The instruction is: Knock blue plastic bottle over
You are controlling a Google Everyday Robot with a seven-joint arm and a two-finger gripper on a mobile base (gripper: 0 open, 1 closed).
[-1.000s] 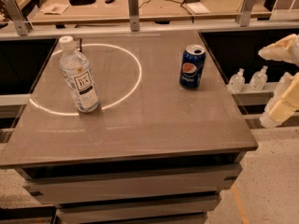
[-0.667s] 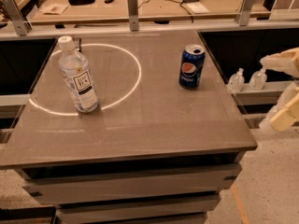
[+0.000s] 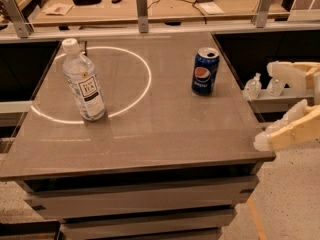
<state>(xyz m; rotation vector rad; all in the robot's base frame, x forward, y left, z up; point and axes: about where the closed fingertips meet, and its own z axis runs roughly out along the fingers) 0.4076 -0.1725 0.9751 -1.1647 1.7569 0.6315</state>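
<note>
The blue plastic bottle [image 3: 84, 88] stands upright on the left part of the grey table [image 3: 165, 134]. It is clear, with a white cap and a white label with dark print, and sits on the rim of a bright ring of light. My gripper [image 3: 265, 105] is at the right edge of the view, just off the table's right side and far from the bottle. Its pale fingers [image 3: 287, 130] are spread wide apart with nothing between them.
A blue Pepsi can [image 3: 205, 71] stands upright on the table's right rear part, between the gripper and the bottle. Two small clear pump bottles [image 3: 252, 87] sit on a ledge to the right of the table. A cluttered wooden bench [image 3: 150, 6] runs behind it.
The gripper has come slightly left, closer to the table's right edge. The bottle and the can have not moved.
</note>
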